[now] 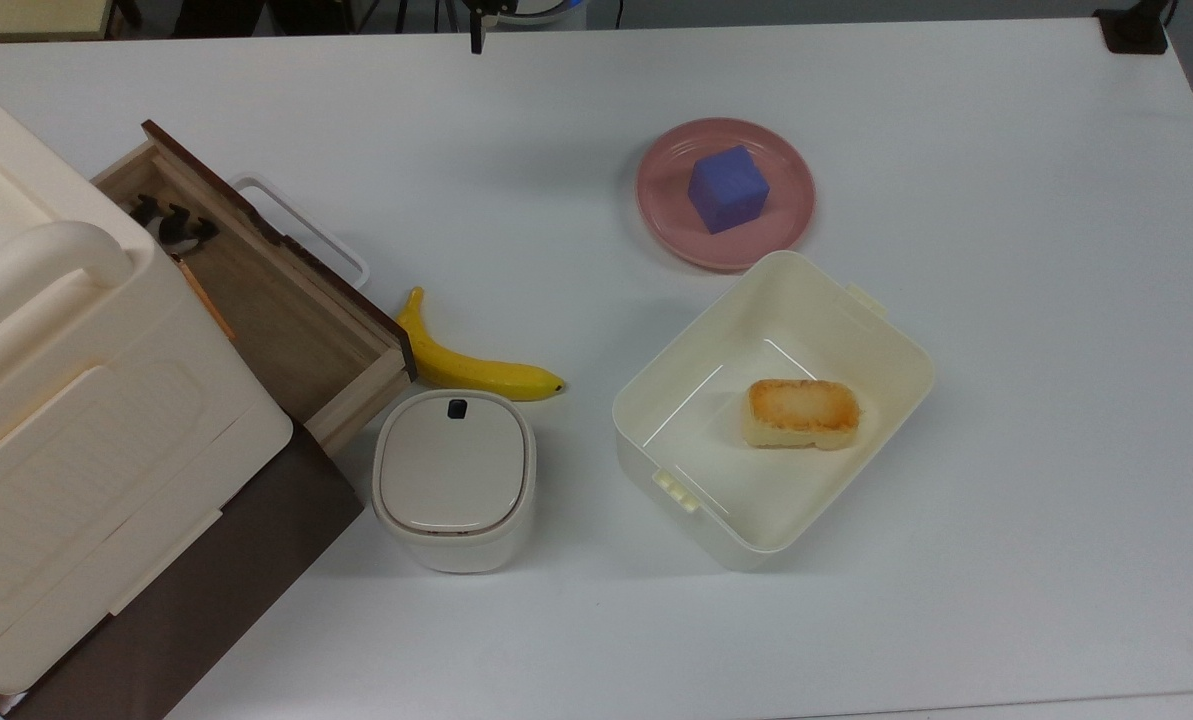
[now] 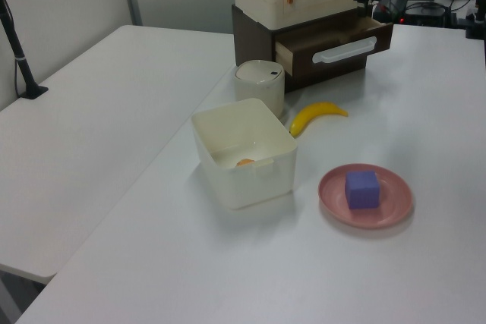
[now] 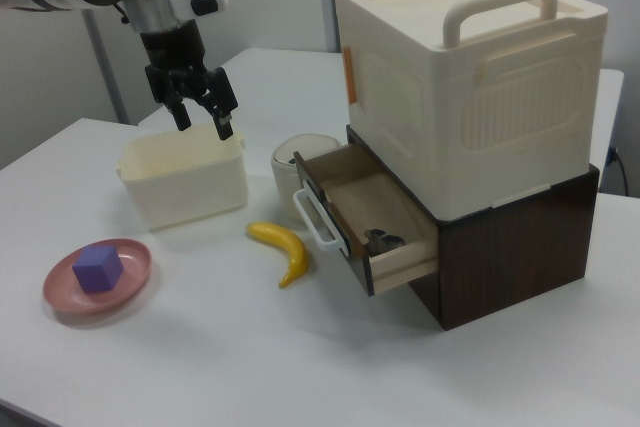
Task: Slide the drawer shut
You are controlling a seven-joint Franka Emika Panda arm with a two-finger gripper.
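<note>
Drawer (image 3: 362,209) — one, open — banana (image 3: 284,248) — one

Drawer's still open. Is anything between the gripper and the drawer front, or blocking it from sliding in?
Nothing visible blocks either. In the right view the gripper hangs high above the table, open air between it and the drawer. The banana lies on the table off the front panel. Small dark items sit low inside.

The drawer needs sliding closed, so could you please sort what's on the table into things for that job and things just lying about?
For the job: drawer, standing open; tool, open, high above the table.

Lying about: banana, lidded bin, tub with bread, plate with cube, cream box.
</note>
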